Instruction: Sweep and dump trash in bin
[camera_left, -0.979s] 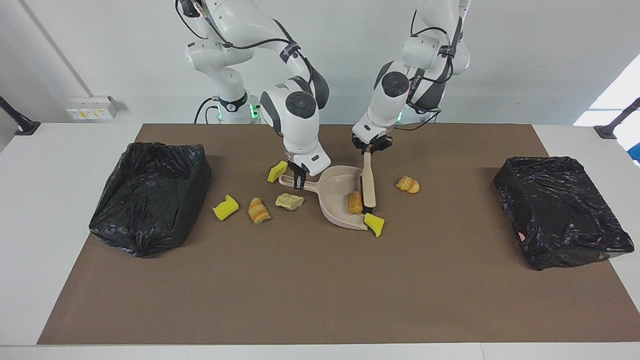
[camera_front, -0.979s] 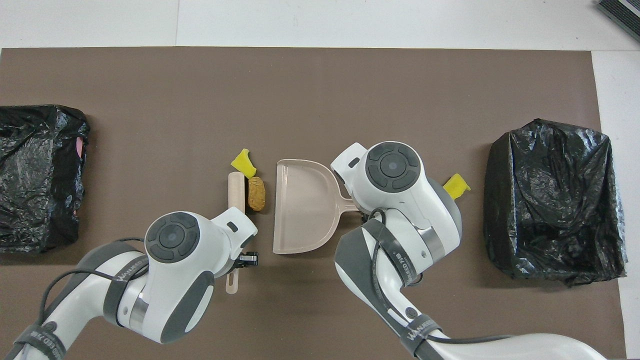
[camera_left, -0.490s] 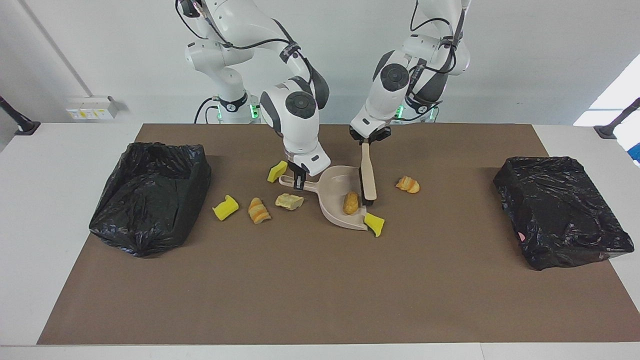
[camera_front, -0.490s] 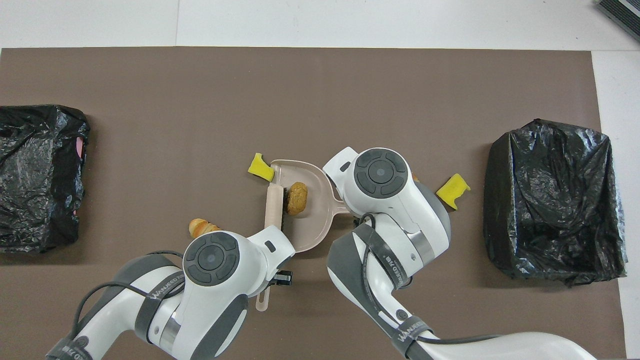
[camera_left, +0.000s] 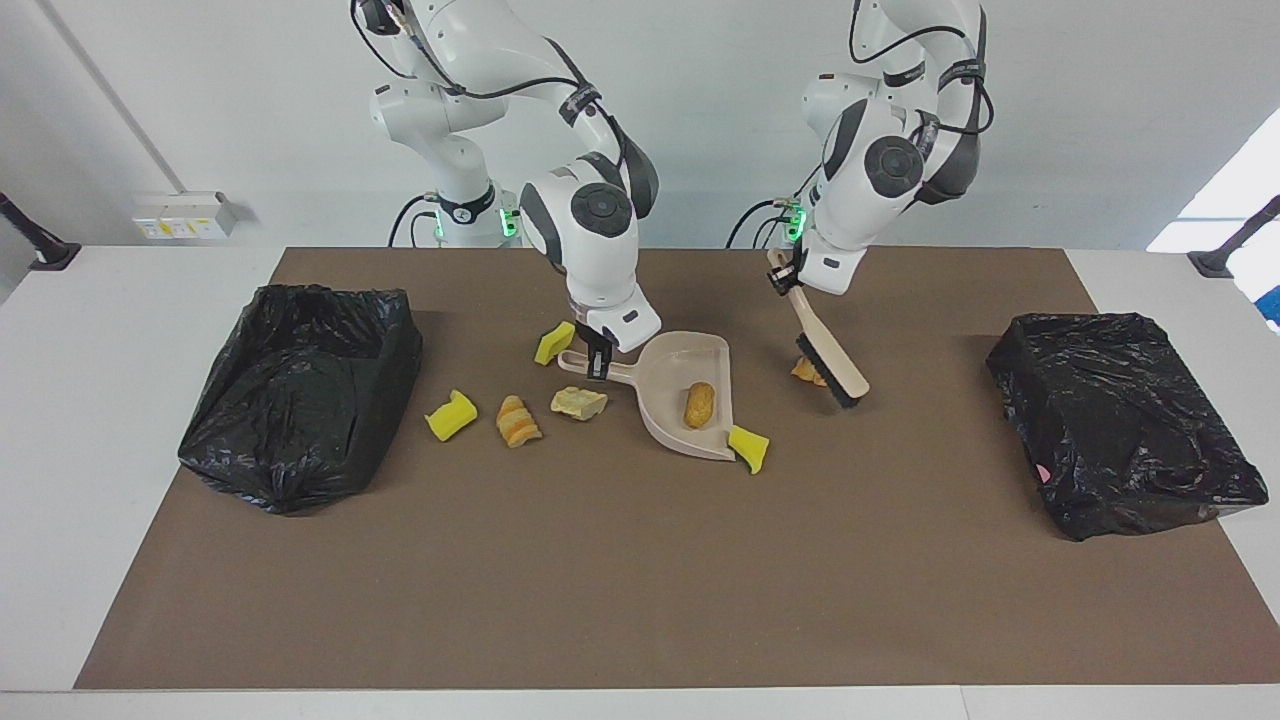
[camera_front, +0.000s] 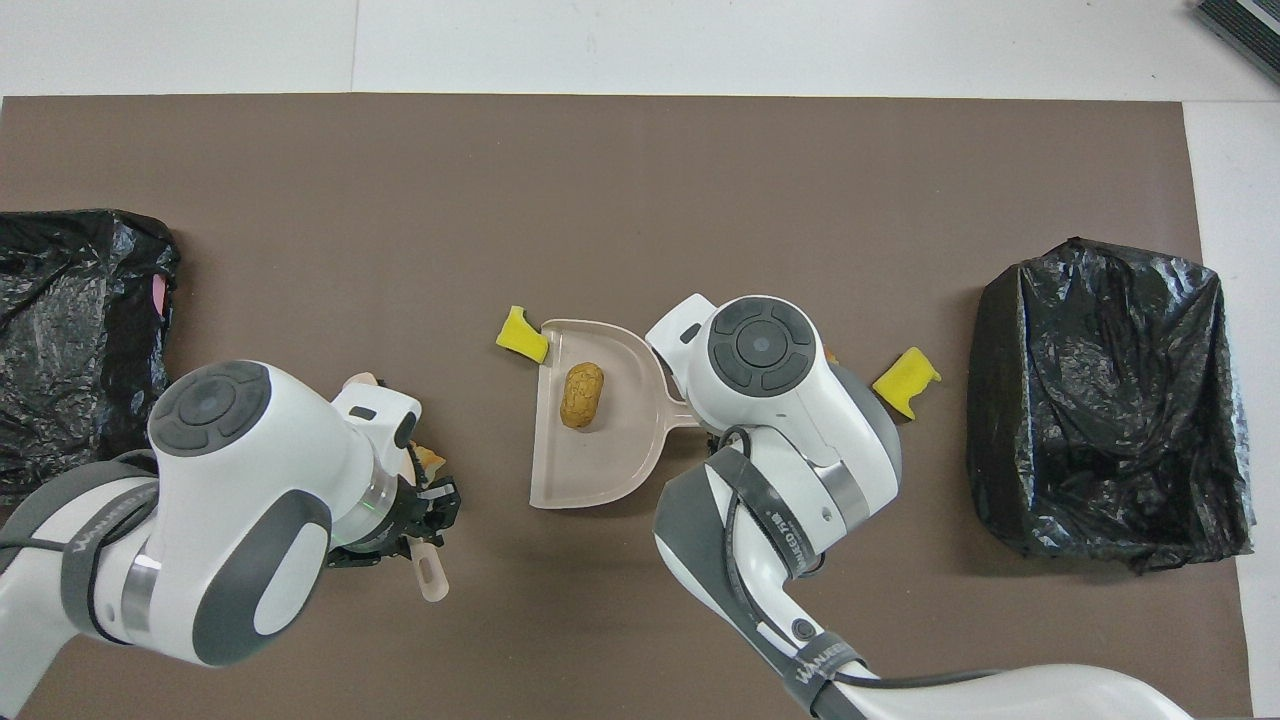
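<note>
The left gripper (camera_left: 792, 282), clamped on the brush (camera_left: 828, 352), has its bristles raised clear of the bread lump (camera_left: 806, 371) right of center, dustpan (camera_left: 672, 415) in the closed right gripper (camera_left: 598, 362) lying center-frame.

- I see white table (camera_left: 120, 420) w/ brown mat (camera_left: 640, 580) on it.
- On mat: two black bin bags (camera_left: 300, 390) (camera_left: 1125, 420), one per end; beige dustpan (camera_left: 672, 405) mid; yellow & tan trash bits (camera_left: 450, 415) scattered round it.
</note>
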